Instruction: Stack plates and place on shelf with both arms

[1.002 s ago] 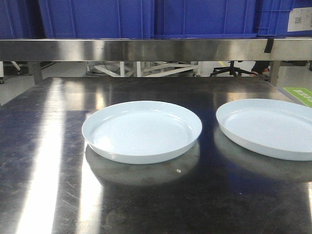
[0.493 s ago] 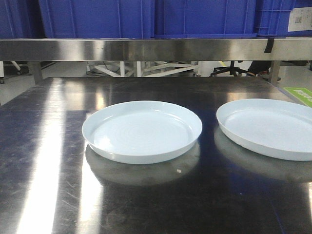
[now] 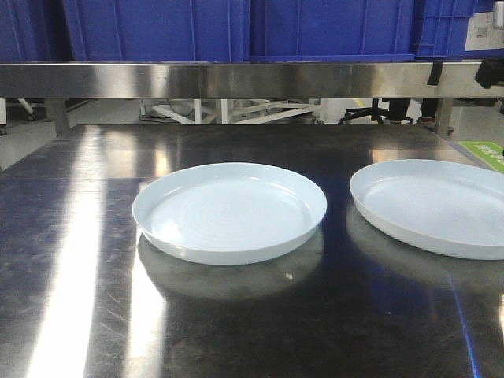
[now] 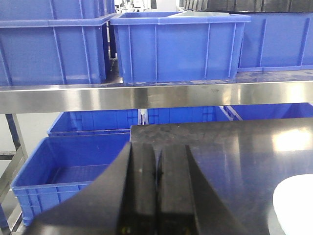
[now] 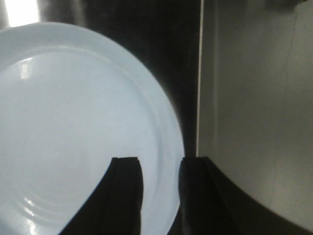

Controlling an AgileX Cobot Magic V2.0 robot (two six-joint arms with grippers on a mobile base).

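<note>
Well, there are two plates, and both sit flat on the steel table, apart from each other and not stacked. The front view shows them side by side. The left plate is whole, and the right plate is cut off by the picture's edge. Behind and above them runs the shelf, one long shiny rail, with blue crates on top of it. Neither plate is on the shelf. Only the front view shows a white label on the crate at the far right. It has a small square pattern, but the writing is too small to read. The left wrist view shows the left gripper, which the front view does not. Its two dark fingers are pressed tight together with nothing between them. It hangs near the table's left edge, and a small bit of a plate peeks in at the bottom right corner. That view also shows three crates on the shelf and more crates down below it. The right wrist view looks straight down on one plate close to the table's edge. The right gripper has its two fingers spread apart over that plate's rim, gripping nothing.
</note>
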